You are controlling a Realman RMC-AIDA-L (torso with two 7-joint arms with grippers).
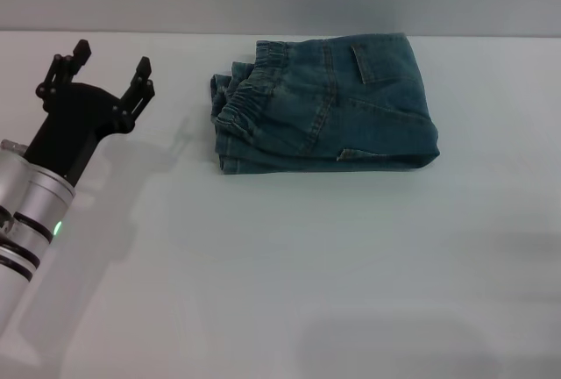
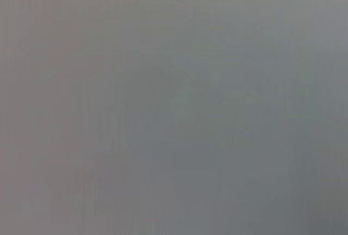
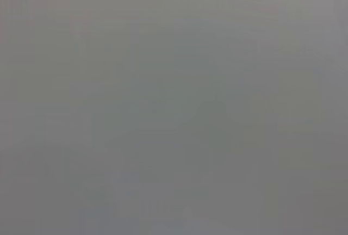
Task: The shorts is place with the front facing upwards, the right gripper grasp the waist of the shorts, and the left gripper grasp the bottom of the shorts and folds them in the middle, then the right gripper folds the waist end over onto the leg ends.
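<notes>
Blue-green denim: the shorts, lying folded into a compact rectangular bundle on the white table, toward the far edge and a little right of centre in the head view. Showing the waist end on top, its ruffled elastic band running along the bundle's left side (gathered, slightly bunched at the far left corner). Displaying a stitched pocket flap near the far edge and a smooth fold along the right side. Hiding the hems of the legs beneath the upper layers; not traceable here.

Black claw, silver ribbed wrist, green light: the left gripper, hovering at the left of the head view, well apart from the shorts and to their left. Spreading its two fingers wide, tips pointing toward the far edge, holding nothing. Casting a soft shadow on the table between itself and the bundle.

Right gripper: not appearing in any view (finger state impossible to tell).

Grey, featureless field: filling both wrist views entirely, offering no object, no edge, no fingers.
</notes>
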